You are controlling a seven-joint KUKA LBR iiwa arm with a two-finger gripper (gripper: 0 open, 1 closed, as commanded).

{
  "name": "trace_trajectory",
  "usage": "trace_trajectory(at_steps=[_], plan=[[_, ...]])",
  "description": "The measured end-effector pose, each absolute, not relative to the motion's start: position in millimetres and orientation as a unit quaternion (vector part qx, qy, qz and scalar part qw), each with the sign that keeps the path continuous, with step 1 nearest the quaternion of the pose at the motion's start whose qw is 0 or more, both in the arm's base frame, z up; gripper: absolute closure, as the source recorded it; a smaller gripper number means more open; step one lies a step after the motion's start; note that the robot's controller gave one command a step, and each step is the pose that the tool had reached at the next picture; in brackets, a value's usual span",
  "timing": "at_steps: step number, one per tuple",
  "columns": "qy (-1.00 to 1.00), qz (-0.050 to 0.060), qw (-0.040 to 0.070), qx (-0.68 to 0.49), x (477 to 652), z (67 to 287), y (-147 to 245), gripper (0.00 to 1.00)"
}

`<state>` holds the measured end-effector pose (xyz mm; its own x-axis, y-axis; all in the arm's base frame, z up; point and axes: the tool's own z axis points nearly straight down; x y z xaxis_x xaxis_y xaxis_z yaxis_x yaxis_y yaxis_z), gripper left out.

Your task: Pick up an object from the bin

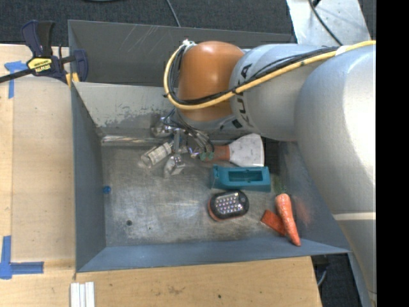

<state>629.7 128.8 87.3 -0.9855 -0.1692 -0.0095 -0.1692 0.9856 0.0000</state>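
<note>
My gripper (pixel 163 160): fingers spread, holding nothing, low over bare bin (pixel 87 171) floor; teal box (pixel 241 178), carrot (pixel 287 217) nearby.

bulky silver-grey arm (pixel 319 101), orange dome wrist cover (pixel 208 75), yellow and black cables (pixel 281 72), metal claw (pixel 167 155)

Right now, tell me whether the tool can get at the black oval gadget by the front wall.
Probably yes. The black oval gadget lies uncovered, just in front of the teal block; the tool hangs to its left.
</note>
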Motion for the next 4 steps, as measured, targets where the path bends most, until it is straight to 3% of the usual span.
trace_trajectory(at_steps=[1,2,4], plan=[[0.996,0.0,0.002,-0.09,628.6,82.8,129.2,1.0],[0.996,0.001,0.002,-0.089,628.6,82.8,129.1,1.0],[0.996,0.001,0.004,-0.088,630.3,113.9,128.6,1.0]])
